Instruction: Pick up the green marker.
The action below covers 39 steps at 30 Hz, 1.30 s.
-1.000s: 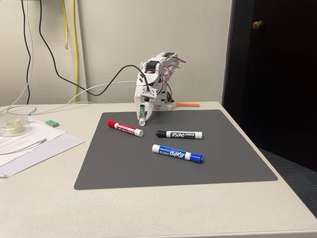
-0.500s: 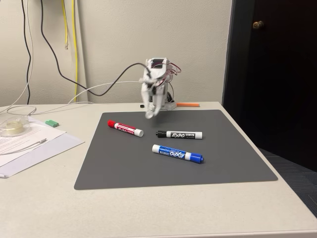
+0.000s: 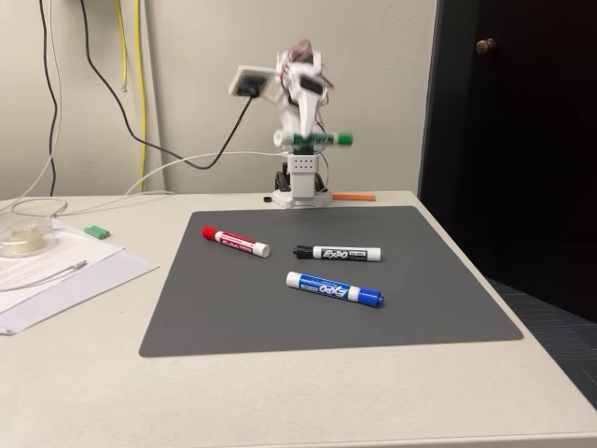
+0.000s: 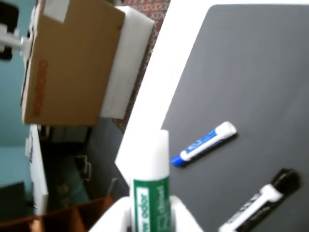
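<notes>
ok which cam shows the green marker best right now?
Fixed view: the whole green marker shows, held level in the gripper, high above the mat, green cap at right. Wrist view gives only its white end and label, close and blurred.

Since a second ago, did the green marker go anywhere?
Yes. The green marker went up: it was down at the gray mat by its back edge, and now the hand holds it sideways high above the mat.

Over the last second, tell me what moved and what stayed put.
The arm swung up from the dark grey mat, lifting the green-capped white marker in its pincer; the marker, near upright at the mat before, now lies level high above the base. The red-capped, black-capped and blue-capped markers stayed put.
</notes>
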Motion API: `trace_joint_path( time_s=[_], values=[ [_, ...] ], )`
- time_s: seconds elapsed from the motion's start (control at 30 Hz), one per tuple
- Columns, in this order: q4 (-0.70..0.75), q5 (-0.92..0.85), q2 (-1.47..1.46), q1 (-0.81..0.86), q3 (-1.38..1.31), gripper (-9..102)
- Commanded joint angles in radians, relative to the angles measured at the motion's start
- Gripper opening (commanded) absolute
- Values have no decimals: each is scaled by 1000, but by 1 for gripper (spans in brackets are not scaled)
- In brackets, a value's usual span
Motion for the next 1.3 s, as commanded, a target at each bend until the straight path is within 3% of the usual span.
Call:
trace_joint_path(
  time_s=[0.0,0.27,0.4,0.67,1.27],
  values=[
    [69,112,-222,6,-440,0],
    [63,313,-262,8,-482,0],
    [-11,380,-132,9,-318,0],
    [-115,393,141,0,-3,0],
    [-121,393,178,0,8,0]
  ],
)
